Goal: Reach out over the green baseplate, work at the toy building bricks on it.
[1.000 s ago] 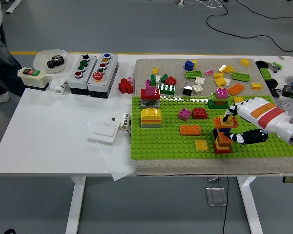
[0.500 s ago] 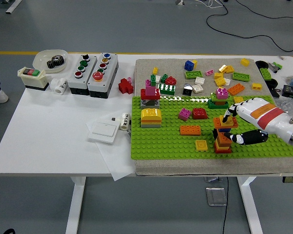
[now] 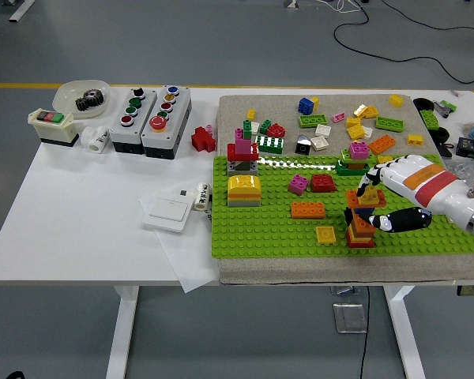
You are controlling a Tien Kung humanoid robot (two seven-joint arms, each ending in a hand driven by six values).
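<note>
The right hand (image 3: 379,201) has barely moved, fingers (image 3: 341,189) still around the stacked orange-and-red brick tower (image 3: 360,227) at the flat green studded baseplate's (image 3: 257,233) near right.

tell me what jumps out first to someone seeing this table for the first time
The bright green baseplate at the table's right stands out first, dotted with small brick builds. On it, the robot's right hand comes in from the right, its fingers around an orange and red brick stack near the front edge. Behind the plate, loose bricks lie scattered on a grey mat.
</note>
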